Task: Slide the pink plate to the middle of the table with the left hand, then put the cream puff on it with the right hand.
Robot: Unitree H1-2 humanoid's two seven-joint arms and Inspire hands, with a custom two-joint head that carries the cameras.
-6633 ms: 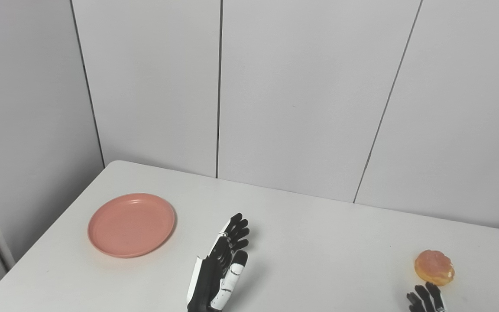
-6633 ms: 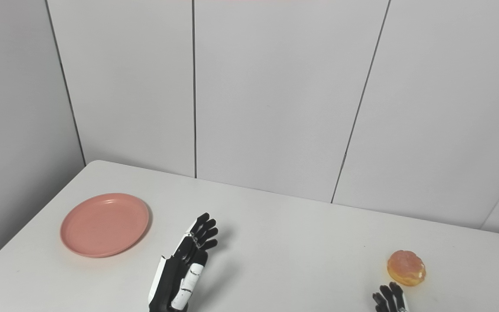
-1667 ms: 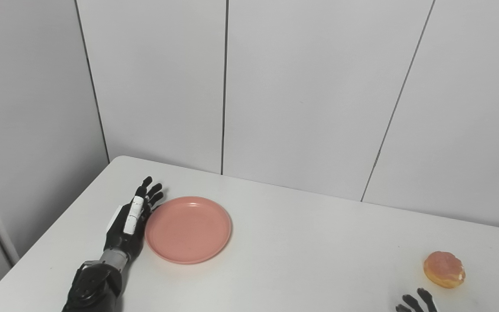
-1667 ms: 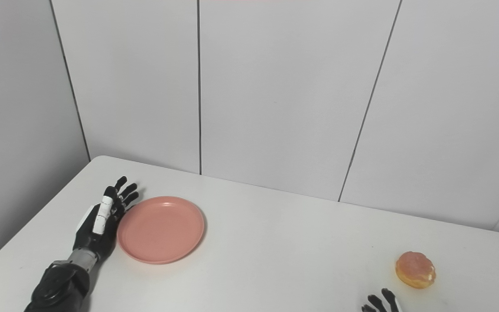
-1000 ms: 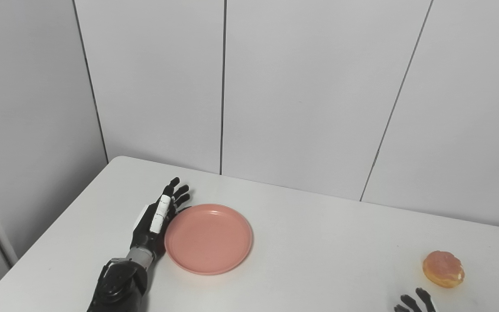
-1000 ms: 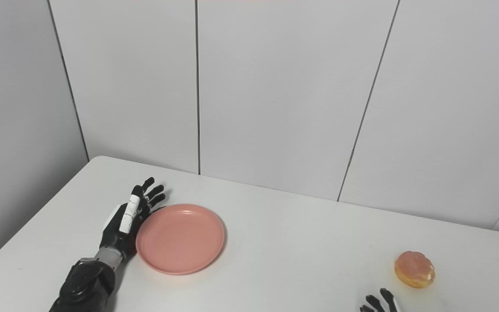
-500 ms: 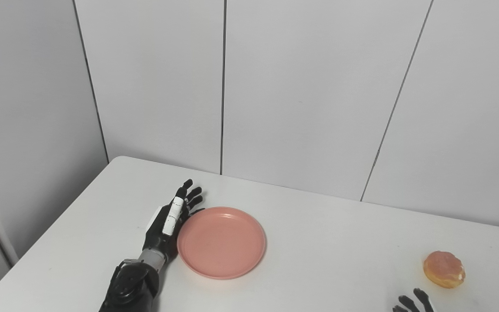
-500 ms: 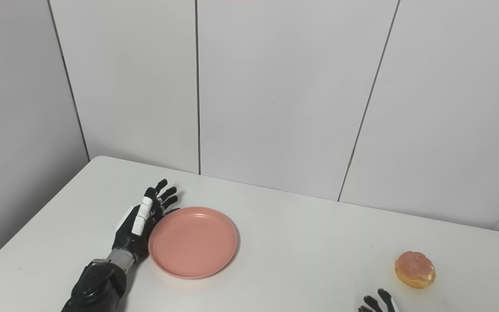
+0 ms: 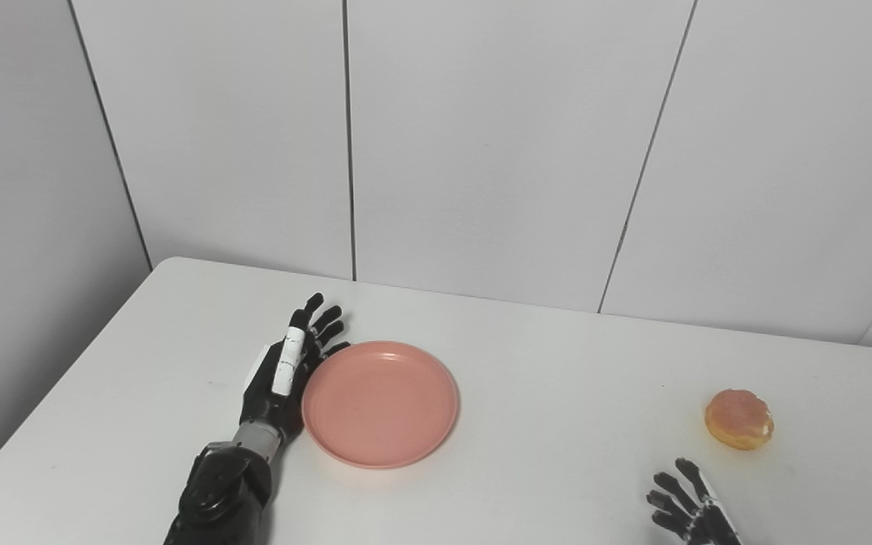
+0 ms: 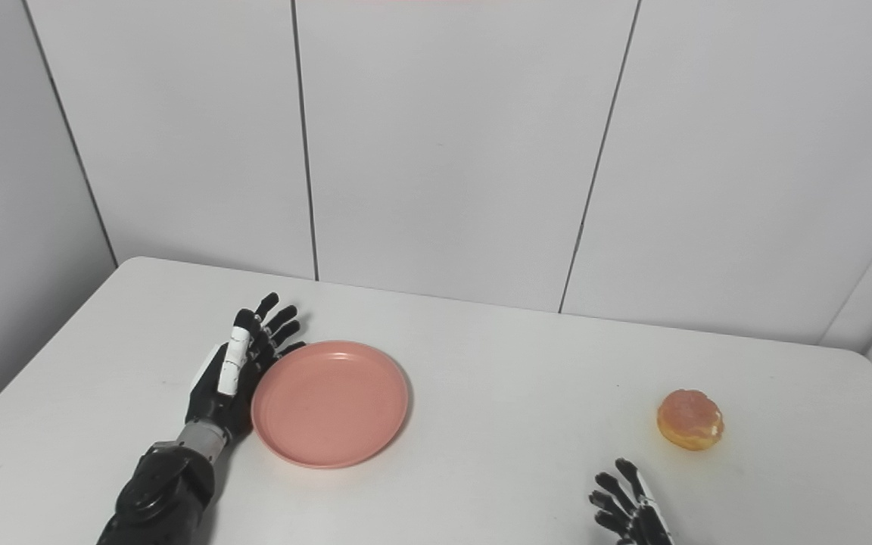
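**One plate left of centre, one push to finish**

The white table carries everything. The pink plate lies flat, left of the table's middle. The left hand stands on edge against the plate's left rim, fingers spread and straight, holding nothing, so the plate lies directly to its right, the way the slide should go. The cream puff sits far right, well apart from the plate, just beyond the right hand, which waits with fingers spread and empty.
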